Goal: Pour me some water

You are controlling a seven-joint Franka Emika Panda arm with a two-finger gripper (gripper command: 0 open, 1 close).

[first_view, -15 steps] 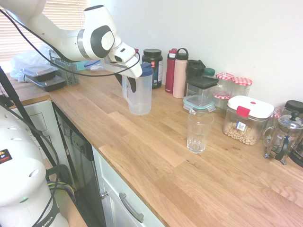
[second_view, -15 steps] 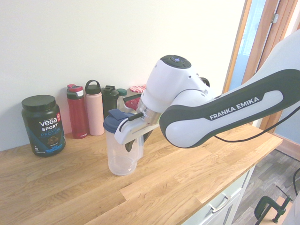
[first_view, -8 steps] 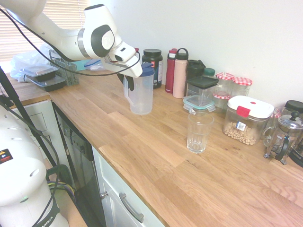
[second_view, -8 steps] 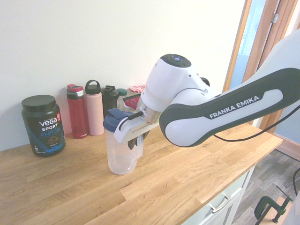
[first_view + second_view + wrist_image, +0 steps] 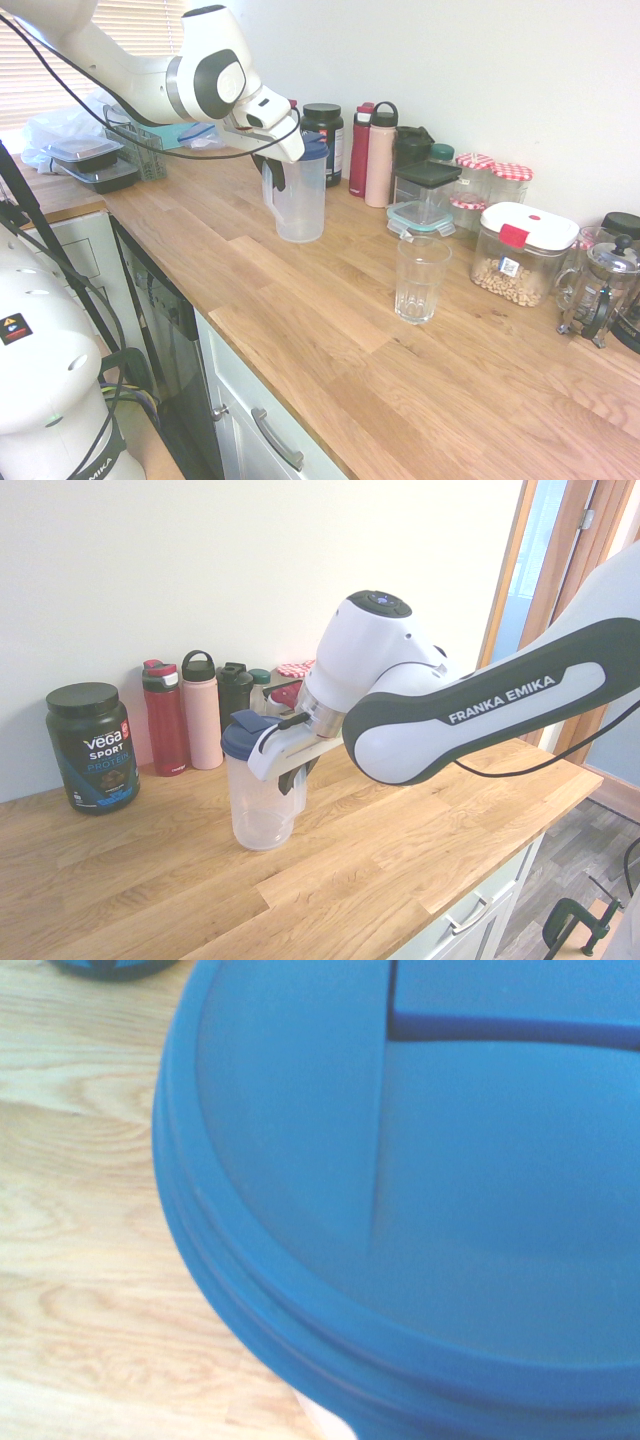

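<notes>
Since a second ago, the claw (image 5: 277, 172) has drawn its fingers together and is now clamped on the handle of the jug (image 5: 298, 195), which has shifted only slightly. From the first exterior view's left, stacked food boxes (image 5: 88, 160) sit at the desk's (image 5: 330, 330) far end. Next comes the clear jug with its blue lid (image 5: 420, 1190), held near the wall; whether its base touches the desk is unclear. Behind it stand a black tub (image 5: 322, 140) and red and pink bottles (image 5: 371, 152). Further right, the empty glass (image 5: 420, 278) stands well apart from the jug.
</notes>
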